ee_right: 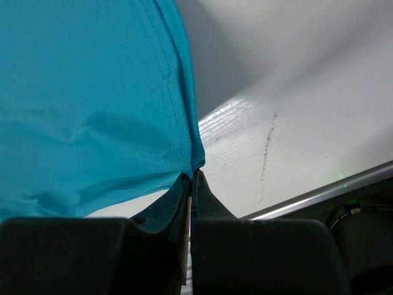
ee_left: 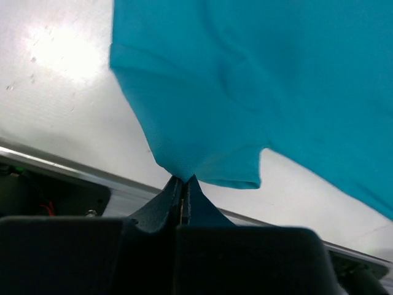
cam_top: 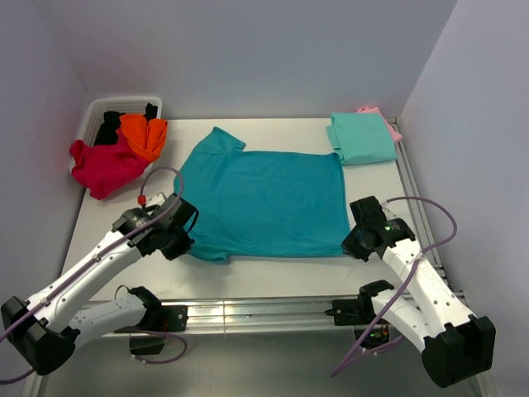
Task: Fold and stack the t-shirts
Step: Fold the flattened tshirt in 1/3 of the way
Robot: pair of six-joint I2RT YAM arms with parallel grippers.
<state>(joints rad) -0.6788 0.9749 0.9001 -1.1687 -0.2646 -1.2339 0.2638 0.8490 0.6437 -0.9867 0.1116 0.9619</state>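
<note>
The deep teal-blue t-shirt [cam_top: 264, 203] lies spread on the white table, one sleeve pointing to the back left. My left gripper [cam_top: 183, 238] is shut on its near left part by the sleeve [ee_left: 184, 178]. My right gripper [cam_top: 351, 241] is shut on its near right hem corner [ee_right: 195, 174]. Both pinched edges are lifted slightly off the table. A folded mint-green t-shirt [cam_top: 362, 137] lies at the back right on a pink one [cam_top: 388, 124]. Crimson [cam_top: 103, 165], orange [cam_top: 145, 135] and black [cam_top: 109, 126] t-shirts hang out of the basket.
The white slotted basket [cam_top: 99, 112] stands at the back left corner. A metal rail [cam_top: 264, 310] runs along the table's near edge, and another down the right side [cam_top: 417, 207]. Grey walls close in the back and both sides.
</note>
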